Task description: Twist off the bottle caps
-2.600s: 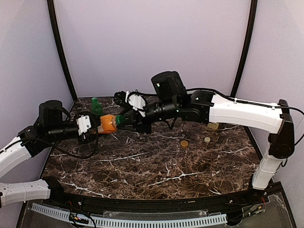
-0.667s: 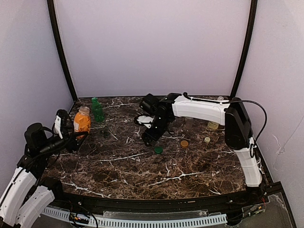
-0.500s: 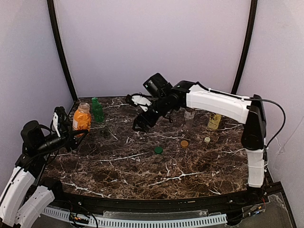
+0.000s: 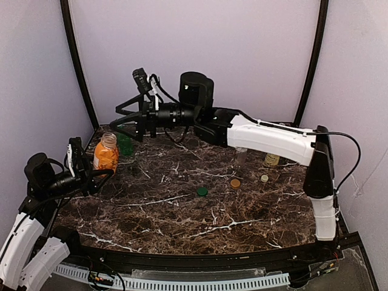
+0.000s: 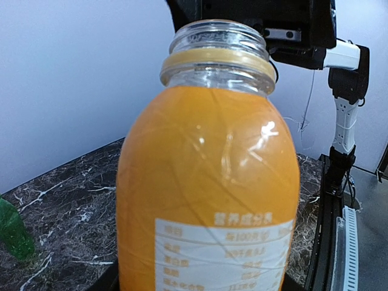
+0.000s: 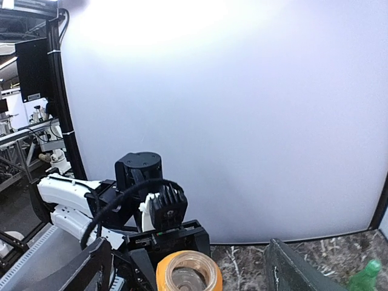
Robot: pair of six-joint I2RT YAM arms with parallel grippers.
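right pincer [image 4: 121, 119]: hanging in the air over the table's 10 o'clock corner, jaws spread wide, gripping nothing and touching nothing.
left pincer [image 4: 94, 174]: clamping the lower body of the orange juice bottle [image 5: 206, 182].
orange juice bottle: held upright in the air at 9 o'clock, neck open and capless.
loose caps: green cap [image 4: 202, 191] lying near table centre; golden-brown cap [image 4: 235, 182] and cream-white cap [image 4: 264, 178] lying apart, off to its 3 o'clock.
green bottle [image 4: 125, 145]: standing at 2 o'clock of the orange one; top hidden under the right pincer.
obscured: left fingertips running off the wrist view's bottom edge; tea bottle [image 4: 272, 159] showing only partly behind the right arm.
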